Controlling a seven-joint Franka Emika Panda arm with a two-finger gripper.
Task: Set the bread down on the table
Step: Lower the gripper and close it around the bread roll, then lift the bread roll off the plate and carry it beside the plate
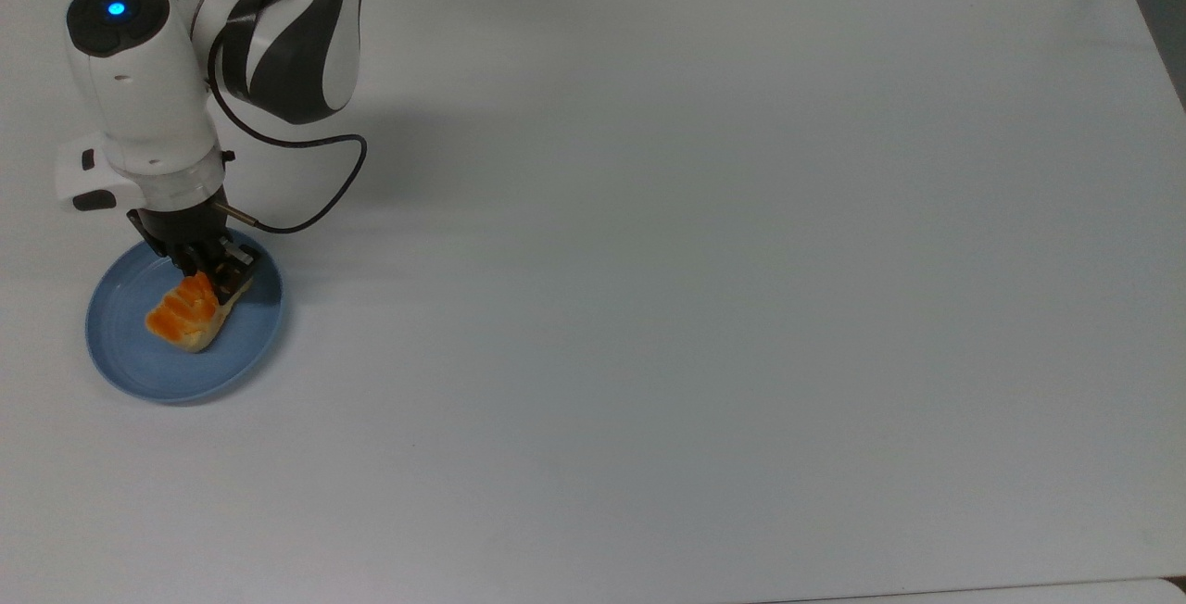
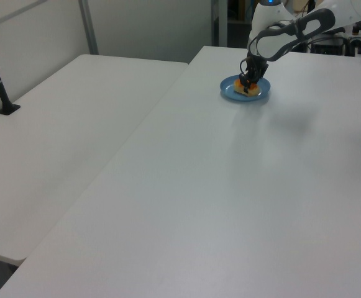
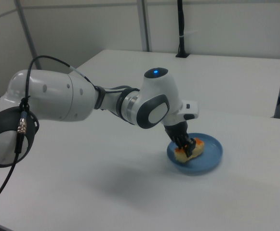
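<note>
One small bread (image 1: 185,320) lies on the blue plate (image 1: 120,358), near the top view's left edge of the white counter (image 1: 704,270). My fingers (image 1: 215,272) are clenched on the middle of the bread. In the right view my fingers (image 3: 187,147) come down from above and the bread (image 3: 192,149) rests on the plate (image 3: 212,156). In the left view the plate (image 2: 233,93) sits at the far part of the counter (image 2: 242,198).

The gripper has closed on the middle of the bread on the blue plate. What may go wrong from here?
The gripper holds the bread near its middle, but the loaf may tilt or slip out during the lift. The blue plate is light-looking and may get dragged along the table.
</note>
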